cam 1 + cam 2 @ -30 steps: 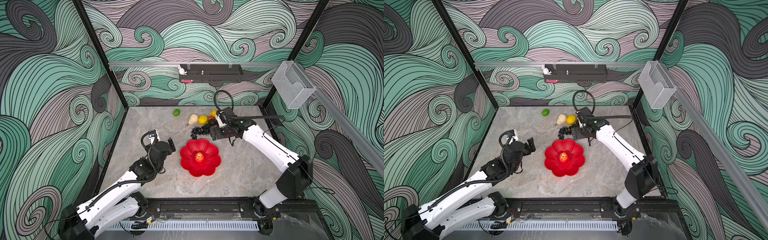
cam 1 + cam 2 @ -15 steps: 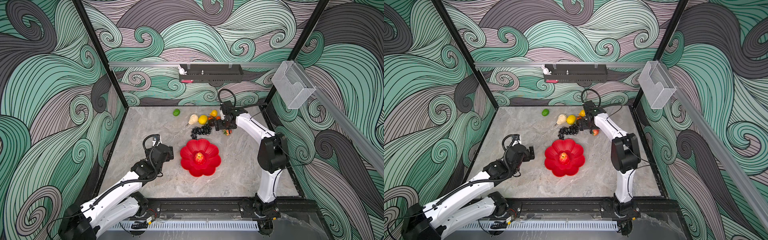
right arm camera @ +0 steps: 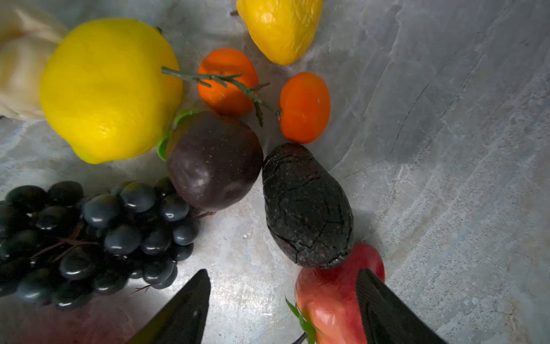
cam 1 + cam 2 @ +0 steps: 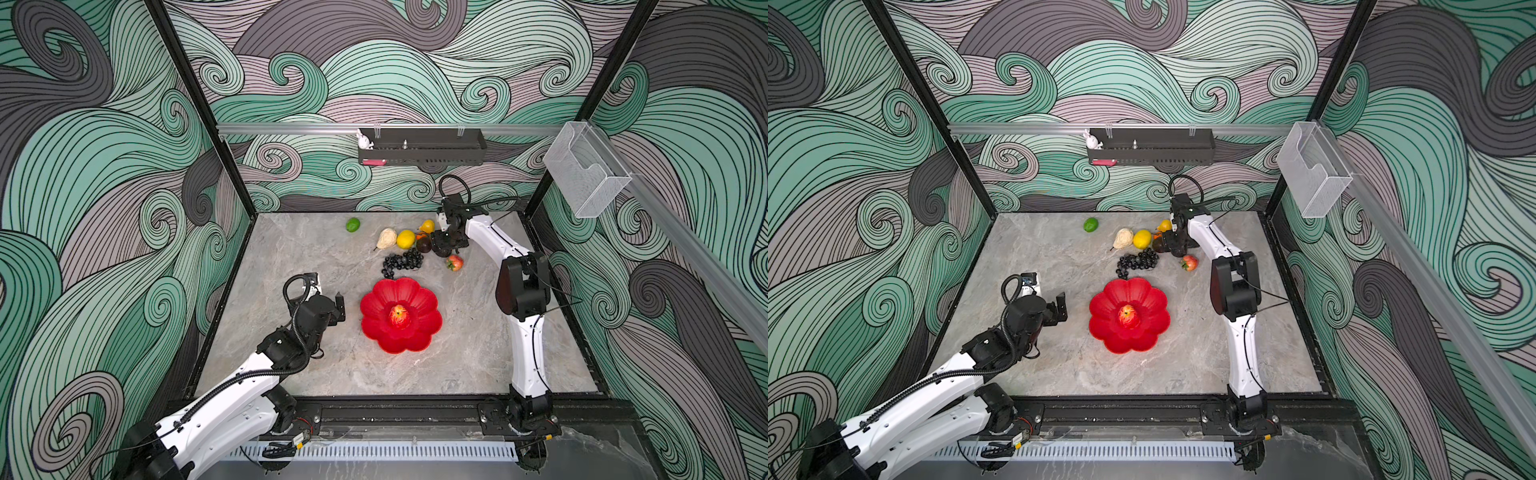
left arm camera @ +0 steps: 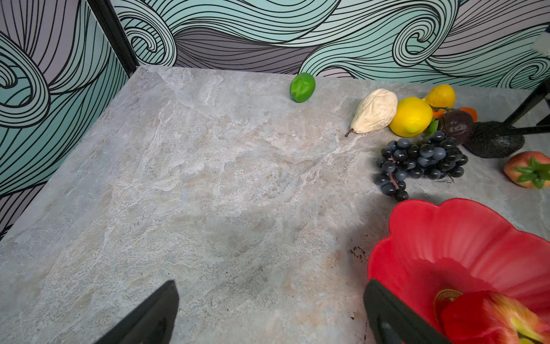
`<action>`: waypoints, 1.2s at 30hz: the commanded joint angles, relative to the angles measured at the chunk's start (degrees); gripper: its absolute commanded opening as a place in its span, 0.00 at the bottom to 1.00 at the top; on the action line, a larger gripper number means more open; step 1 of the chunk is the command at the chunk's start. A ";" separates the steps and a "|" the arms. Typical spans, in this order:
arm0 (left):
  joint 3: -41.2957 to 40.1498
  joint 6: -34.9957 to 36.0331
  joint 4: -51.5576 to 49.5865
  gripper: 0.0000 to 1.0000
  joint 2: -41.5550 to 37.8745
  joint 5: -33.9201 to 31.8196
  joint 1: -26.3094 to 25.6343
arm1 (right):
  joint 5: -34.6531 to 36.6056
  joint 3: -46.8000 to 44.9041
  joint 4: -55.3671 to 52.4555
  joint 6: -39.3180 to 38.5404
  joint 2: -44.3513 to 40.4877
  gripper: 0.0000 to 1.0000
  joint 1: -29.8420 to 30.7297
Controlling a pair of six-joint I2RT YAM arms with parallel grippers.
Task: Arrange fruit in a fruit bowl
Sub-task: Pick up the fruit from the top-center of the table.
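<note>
Right wrist view: avocado lengthwise toward right gripper, narrow end probably away; jaws apart, empty.

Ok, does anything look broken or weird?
The avocado has cracks all over its dark skin, as if the coating is splitting. The lime lies alone, apart from the rest.

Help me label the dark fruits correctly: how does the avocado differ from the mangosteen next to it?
The mangosteen is round with smooth purple-brown skin; the avocado is longer, black and cracked. The mangosteen has a green leaf collar; the avocado shows none. The mangosteen sits next to the grape bunch; the avocado lies nearer the red apple. Both are dark and lie on the table, outside the fruit bowl.
</note>
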 commanded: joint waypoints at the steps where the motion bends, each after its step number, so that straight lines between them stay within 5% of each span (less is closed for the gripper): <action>1: 1.28 0.45 0.74 0.99 0.47 -1.36 0.43 | -1.18 2.19 -2.81 -1.25 0.75 0.78 -1.28; 36: 2.42 0.48 0.39 0.99 3.20 -1.18 0.52 | -6.42 11.50 -5.79 -1.70 9.67 0.56 -2.36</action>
